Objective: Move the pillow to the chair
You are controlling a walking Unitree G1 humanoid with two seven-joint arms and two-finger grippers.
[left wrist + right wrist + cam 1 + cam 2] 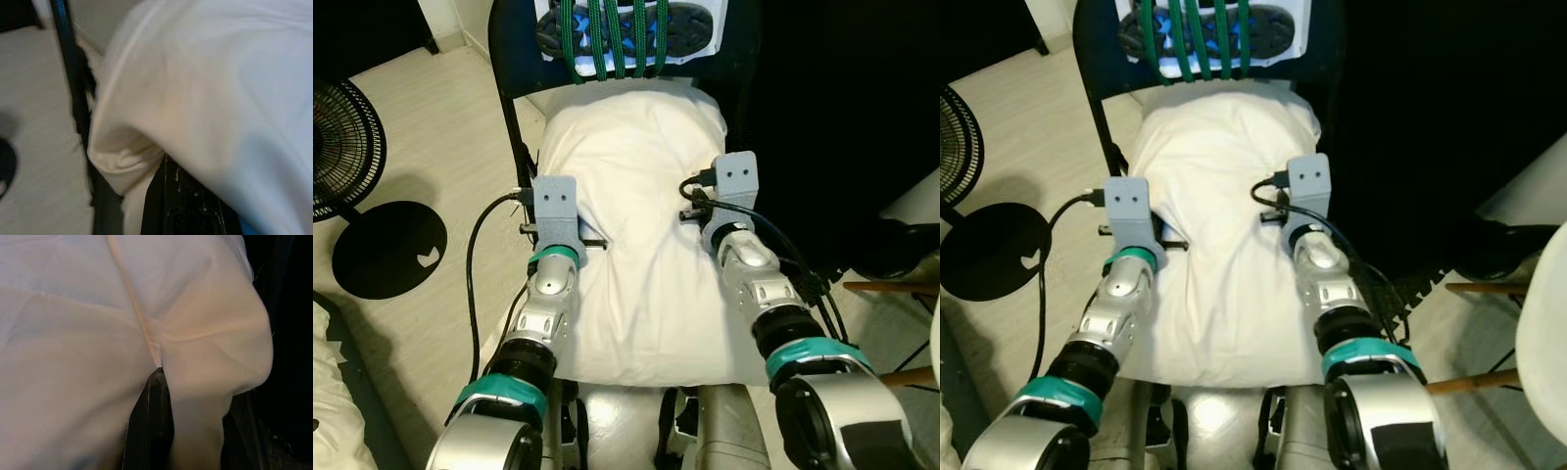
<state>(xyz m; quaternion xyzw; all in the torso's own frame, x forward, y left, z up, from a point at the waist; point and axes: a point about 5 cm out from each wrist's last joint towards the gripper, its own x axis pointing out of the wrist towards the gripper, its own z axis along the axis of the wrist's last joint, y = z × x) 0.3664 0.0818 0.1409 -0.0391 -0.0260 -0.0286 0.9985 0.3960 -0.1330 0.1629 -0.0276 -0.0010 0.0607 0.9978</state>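
Since the pillow point(636, 235) is already lying across the chair point(509, 108) seat, with its far end up against the backrest, you're basically at the let-go part, so don't rush it.

Going left to right from the pillow: out past its left edge there's a fan point(342, 147) with its round base point(389, 250) on the floor, well apart from the chair, so no worry there. Then the chair's left frame tube, just beside the pillow's edge. Your left gripper point(161, 196) is at the pillow's left side; the wrist view has one black finger tucked under a fold of cloth, right by the frame. Can't tell how wide the fingers are, the cloth hides them.

Right gripper point(151, 421) is at the pillow's right side, same deal: a dark finger pokes out under a pinched seam, so it looks like it's got fabric, but I can't tell for sure.

My take: the near end of the pillow hangs past the seat's front edge toward you, so nudge it further in before releasing or it might slide off. Let go of both sides evenly, then pull the fingers straight back so they don't drag cloth. Watch the left finger against that frame tube.
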